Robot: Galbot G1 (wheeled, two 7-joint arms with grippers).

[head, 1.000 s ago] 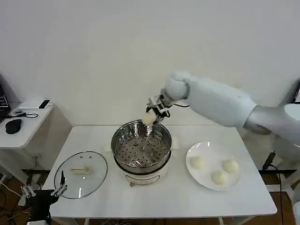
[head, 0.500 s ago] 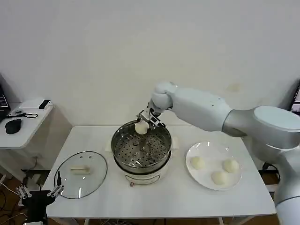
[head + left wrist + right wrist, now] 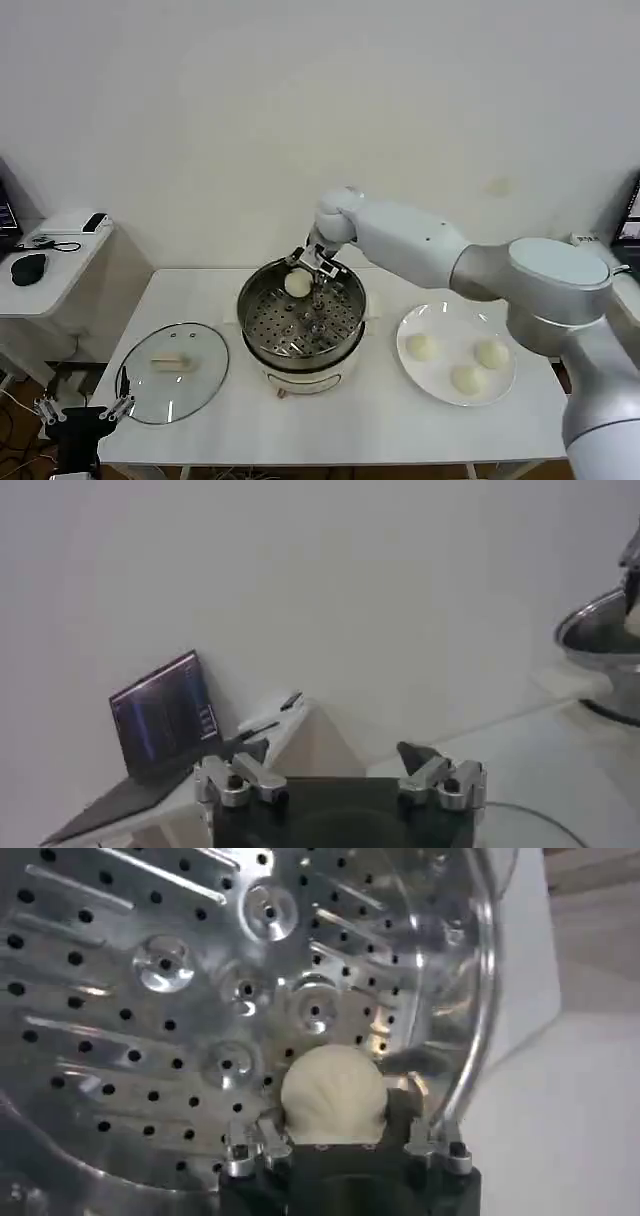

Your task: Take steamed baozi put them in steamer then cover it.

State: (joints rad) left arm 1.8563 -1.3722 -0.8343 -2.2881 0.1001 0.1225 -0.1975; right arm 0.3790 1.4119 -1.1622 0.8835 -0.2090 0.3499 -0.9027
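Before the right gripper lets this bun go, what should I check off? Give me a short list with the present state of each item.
1. Bun held in right gripper: ok.
2. Gripper over the steamer, inside its rim: ok.
3. Perforated tray under the bun free of other buns: ok.
4. Bun low enough to touch the tray: cannot tell.
5. Lid off, lying on the table left of the steamer: ok.
6. Left gripper parked open, near the table's front left corner: ok.
7. Three buns waiting on the plate: ok.

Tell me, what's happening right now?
Right gripper shut on small cream-white dough bun, inside shiny steel steamer pot. Left gripper open, parked high. Round glass lid off. Three buns wait on white plate.
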